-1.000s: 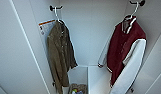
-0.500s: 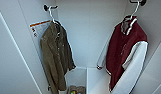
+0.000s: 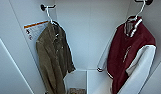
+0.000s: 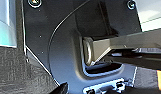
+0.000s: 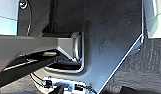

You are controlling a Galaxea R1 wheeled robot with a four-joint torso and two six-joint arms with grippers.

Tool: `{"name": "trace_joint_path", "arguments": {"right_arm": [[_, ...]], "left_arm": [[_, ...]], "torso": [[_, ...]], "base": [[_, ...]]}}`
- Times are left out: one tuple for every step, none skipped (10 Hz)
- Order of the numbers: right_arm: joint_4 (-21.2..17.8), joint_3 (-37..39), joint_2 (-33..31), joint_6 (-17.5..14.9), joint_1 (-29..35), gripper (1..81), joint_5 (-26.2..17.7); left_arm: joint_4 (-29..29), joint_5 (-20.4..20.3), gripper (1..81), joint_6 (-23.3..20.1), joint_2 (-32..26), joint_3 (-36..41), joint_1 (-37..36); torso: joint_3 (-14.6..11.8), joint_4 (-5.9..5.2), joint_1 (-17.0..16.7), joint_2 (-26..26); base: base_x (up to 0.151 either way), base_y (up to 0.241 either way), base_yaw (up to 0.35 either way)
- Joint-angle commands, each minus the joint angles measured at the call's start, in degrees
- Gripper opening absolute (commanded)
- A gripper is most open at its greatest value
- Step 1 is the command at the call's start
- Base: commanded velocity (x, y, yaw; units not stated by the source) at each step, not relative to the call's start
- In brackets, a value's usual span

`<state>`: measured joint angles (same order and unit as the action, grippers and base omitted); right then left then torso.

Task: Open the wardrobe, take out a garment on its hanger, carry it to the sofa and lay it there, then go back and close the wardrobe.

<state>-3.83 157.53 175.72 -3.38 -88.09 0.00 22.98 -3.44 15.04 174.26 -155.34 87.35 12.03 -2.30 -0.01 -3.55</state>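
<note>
Inside the open wardrobe (image 3: 91, 35), hanging high on the right: the maroon jacket (image 3: 128, 55), white sleeves loose, held up by its thin white hanger (image 3: 140, 11), hook over a dark peg (image 3: 143, 1) so nothing touches the floor. Hanging on the left from another peg, an olive-green jacket (image 3: 54, 57), well apart. Not yet taken out. Both tools are open.

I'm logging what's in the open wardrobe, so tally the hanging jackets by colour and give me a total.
Maroon jacket with white sleeves, on the white hanger: 1
Olive-green jacket: 1
Total: 2 jackets, hanging apart inside the wardrobe.
</note>
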Motion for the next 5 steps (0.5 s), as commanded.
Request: {"name": "trace_joint_path", "arguments": {"right_arm": [[-0.57, -0.13, 0.36, 0.04, 1.64, 81.1, -4.04], [-0.48, -0.04, 0.28, 0.12, 1.73, 81.1, -4.04], [-0.3, -0.04, 0.28, -0.05, 1.73, 81.1, -4.13], [-0.3, -0.13, 0.28, -0.05, 1.64, 81.1, -4.22], [-0.22, -0.21, 0.36, -0.05, 1.55, 81.1, -4.22]], "left_arm": [[0.66, 3.09, 81.1, -0.28, -0.05, 0.04, -1.43], [0.66, 3.09, 81.1, -0.19, -0.05, 0.04, -1.43], [0.66, 3.09, 81.1, -0.27, 0.03, 0.04, -1.43], [0.66, 3.09, 81.1, -0.19, 0.12, 0.04, -1.43], [0.66, 3.09, 81.1, -0.19, 0.21, 0.04, -1.43]], "torso": [[0.0, 0.0, 0.01, 0.0], [0.0, 0.0, 0.01, 0.0], [0.0, 0.0, 0.01, 0.0], [0.0, 0.0, 0.03, 0.02], [0.0, 0.0, 0.06, 0.02]], "base": [[0.088, 0.0, 0.0], [0.075, 0.0, 0.0], [0.0, 0.0, 0.0], [0.0, 0.0, 0.0], [0.0, 0.0, 0.0]]}}
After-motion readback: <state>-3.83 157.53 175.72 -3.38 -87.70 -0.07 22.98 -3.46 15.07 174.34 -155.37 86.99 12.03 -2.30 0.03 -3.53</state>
